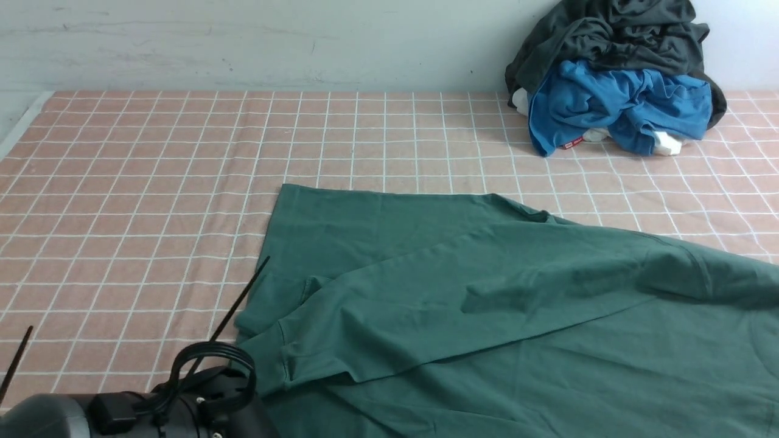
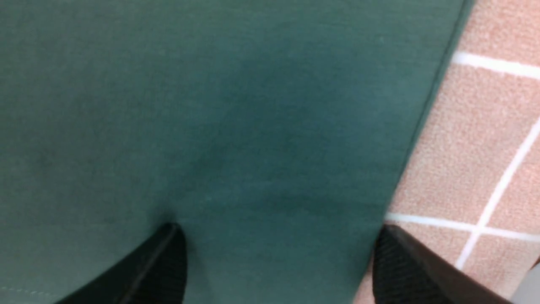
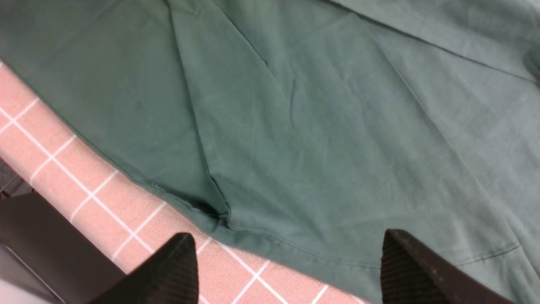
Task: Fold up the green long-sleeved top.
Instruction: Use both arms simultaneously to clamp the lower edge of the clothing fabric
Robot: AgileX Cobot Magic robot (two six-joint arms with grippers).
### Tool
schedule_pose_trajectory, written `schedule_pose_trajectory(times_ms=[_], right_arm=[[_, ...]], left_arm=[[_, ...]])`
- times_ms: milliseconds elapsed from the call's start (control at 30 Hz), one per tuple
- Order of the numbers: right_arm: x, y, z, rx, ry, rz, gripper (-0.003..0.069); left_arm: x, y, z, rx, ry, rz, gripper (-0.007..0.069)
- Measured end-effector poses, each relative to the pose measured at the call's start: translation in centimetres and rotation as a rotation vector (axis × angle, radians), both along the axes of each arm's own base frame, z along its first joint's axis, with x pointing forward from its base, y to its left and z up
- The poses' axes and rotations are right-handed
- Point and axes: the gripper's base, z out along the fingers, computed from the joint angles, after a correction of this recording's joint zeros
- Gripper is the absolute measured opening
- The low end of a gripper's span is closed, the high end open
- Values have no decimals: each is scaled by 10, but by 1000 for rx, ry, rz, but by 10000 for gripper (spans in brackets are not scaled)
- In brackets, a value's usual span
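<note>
Green top (image 1: 487, 304) lies just below L gripper (image 2: 278, 230) & well below R gripper (image 3: 287, 236); both w/ jaws wide apart, holding nothing.

Setting: you are at a bench set up for folding clothes; whether the room is a lab or a home cannot be told.
- Surface: pink cloth (image 1: 122, 182) with a white grid, spread flat over the whole work area.
- Backdrop: bare pale wall (image 1: 243, 42) at the far edge.
- Stock: green long-sleeved top (image 1: 487, 304) laid out; charcoal garment (image 1: 608, 30) and blue garment (image 1: 608, 103) heaped in the far right corner.
- Fixture: robot arm (image 1: 122, 413) with looped black cable (image 1: 213, 359), near left.
</note>
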Motion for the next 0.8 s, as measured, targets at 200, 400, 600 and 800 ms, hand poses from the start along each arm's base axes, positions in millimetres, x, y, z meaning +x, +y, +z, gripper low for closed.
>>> schedule_pose_trajectory(times_ms=[200, 400, 600, 800], right_arm=[[1, 0, 1, 5, -9, -1, 536], [1, 0, 1, 5, -10, -1, 536], [1, 0, 1, 5, -10, -1, 536], [1, 0, 1, 5, -10, -1, 536]], left_arm=[[8, -5, 4, 10, -43, 3, 542], [12, -3, 4, 30, -76, 8, 542], [21, 4, 1, 36, -51, 97, 487], [20, 3, -3, 30, 31, 197, 162]])
